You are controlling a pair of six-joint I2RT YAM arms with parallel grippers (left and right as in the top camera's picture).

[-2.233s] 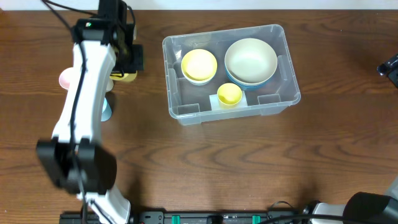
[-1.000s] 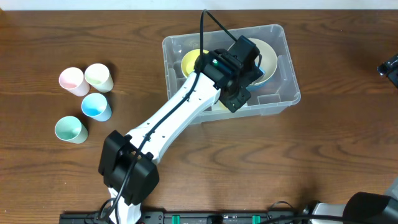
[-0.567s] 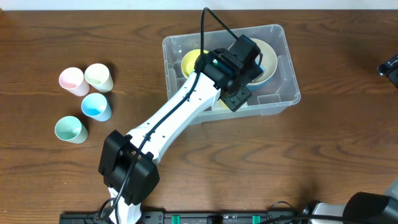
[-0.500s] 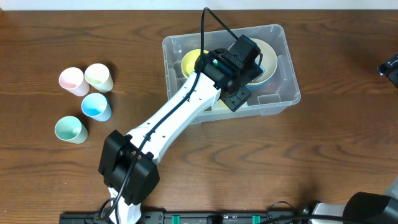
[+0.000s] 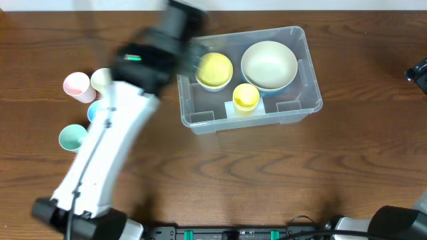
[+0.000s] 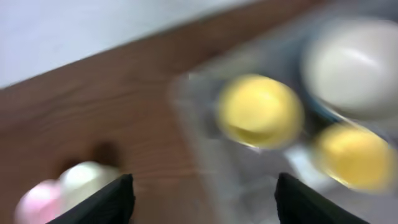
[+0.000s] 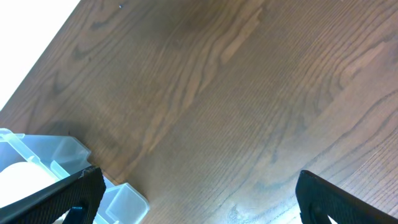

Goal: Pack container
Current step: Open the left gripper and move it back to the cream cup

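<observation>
Wooden table [image 5: 267,167] bears cups [image 5: 75,84] near the container [image 5: 207,120], blurred arm [image 5: 110,153] overlapping them.

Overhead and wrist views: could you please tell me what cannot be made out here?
- Overhead: the blurred left arm hides most of the blue cup.
- Left wrist: motion blur leaves the container and the yellow bowl as mere smears.
- Right wrist: the frame edge cuts off all but one container corner.

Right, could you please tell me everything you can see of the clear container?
The container is a large clear plastic bin with rounded corners and a rim, resting slightly askew on the wooden table. Inside sit a yellow bowl, a cream bowl nested in a blue bowl, and a yellow cup.
</observation>
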